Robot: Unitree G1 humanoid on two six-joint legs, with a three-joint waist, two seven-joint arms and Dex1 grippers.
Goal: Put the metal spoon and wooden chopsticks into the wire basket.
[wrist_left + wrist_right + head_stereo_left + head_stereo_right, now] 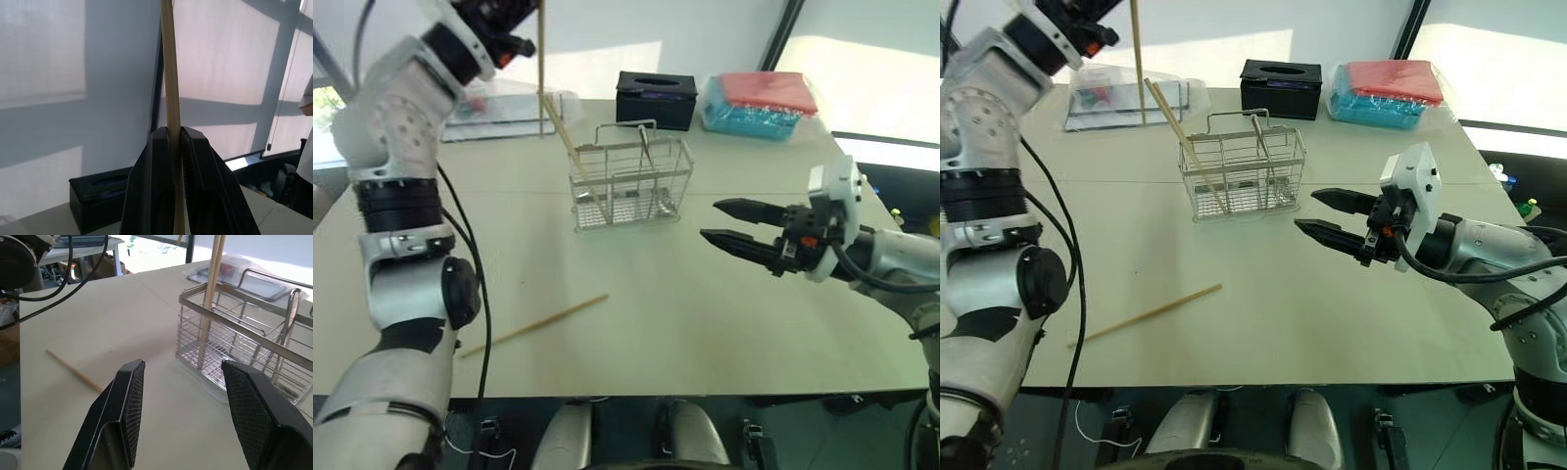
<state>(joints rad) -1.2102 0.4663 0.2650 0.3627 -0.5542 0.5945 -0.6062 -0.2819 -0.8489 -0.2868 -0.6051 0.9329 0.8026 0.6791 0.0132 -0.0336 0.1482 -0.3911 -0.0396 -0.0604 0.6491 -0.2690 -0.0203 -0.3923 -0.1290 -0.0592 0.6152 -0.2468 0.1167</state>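
Presently catalogued, with the wire basket [629, 186] as landmark, standing upright on the pale tabletop [705, 313]. Left pincer [174, 134]: clenched on one wooden chopstick [168, 73], which rises between its two black fingers [151, 186] and runs on past their tips; in the head views this pincer is raised high, up and to the left of the basket, and the held stick [1137, 59] hangs about vertical, apart from the basket. Right pincer [732, 223]: released, its jaws standing well apart with nothing between them and touching nothing; it is held above the tabletop to the right of the basket, fingers pointing toward it. Chopsticks in basket [1185, 142]: two pale sticks standing in the basket's left compartment, leaning up and to the left, their upper ends well above the rim. Metal spoon [647, 147]: standing in a compartment toward the basket's right side, its handle rising just past the rim beside the looped wire handle. Loose chopstick [534, 325]: lying flat on the tabletop, well in front of the basket and to its left, near the tabletop's front edge. Black tissue box [656, 99]: behind the basket.
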